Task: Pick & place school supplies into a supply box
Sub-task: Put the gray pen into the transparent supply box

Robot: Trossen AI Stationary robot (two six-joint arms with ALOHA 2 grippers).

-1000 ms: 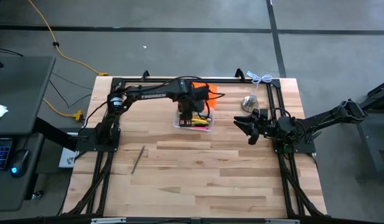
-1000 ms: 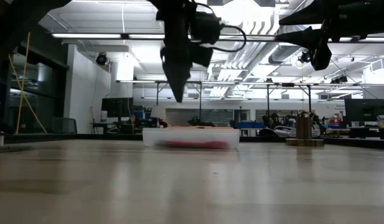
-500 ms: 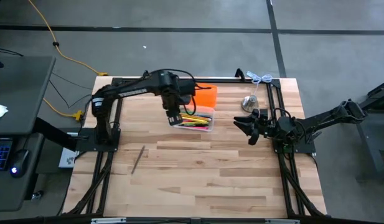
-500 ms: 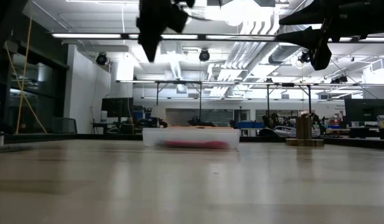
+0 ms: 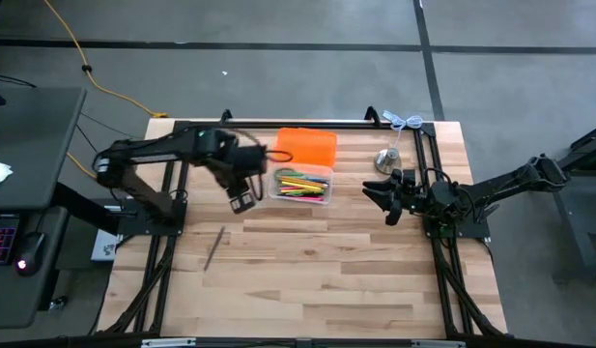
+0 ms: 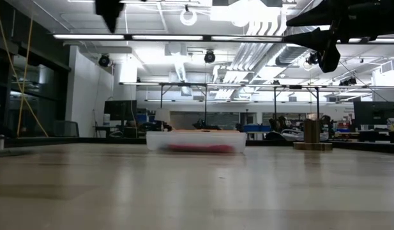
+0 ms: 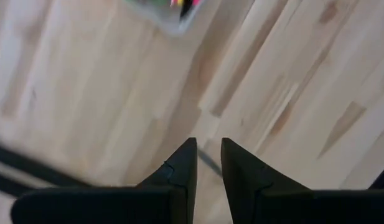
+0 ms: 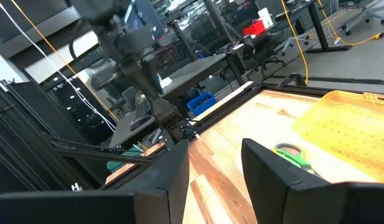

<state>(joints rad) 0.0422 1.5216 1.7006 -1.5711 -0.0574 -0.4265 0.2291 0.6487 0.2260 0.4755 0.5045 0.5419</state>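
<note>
Wooden planks carry one stray item, a thin dark pencil (image 5: 214, 247) lying alone in the lower left of the high view, well apart from the supply box (image 5: 301, 185), which sits at upper centre with its orange lid (image 5: 307, 146) folded back and a bundle of pink, yellow and green pens (image 5: 299, 186) already inside. The left gripper (image 5: 243, 199) hangs just left of the box and above the pencil in the picture; in the left wrist view its fingers (image 7: 182, 171) stand only a narrow gap apart with nothing between them. That narrow gap looks like the main risk: if it descends without spreading, the tips could land on the pencil and roll or flick it across the table rather than straddle it. The pencil also lies at a slant, so a wrist not turned across it might pinch one end and let it pivot out. The right gripper (image 5: 388, 200) waits at the right of the table, jaws parted and empty, near a silvery bell-like object (image 5: 386, 159); green-handled scissors (image 8: 292, 155) show beyond it, and a careless sweep there could knock either.
</note>
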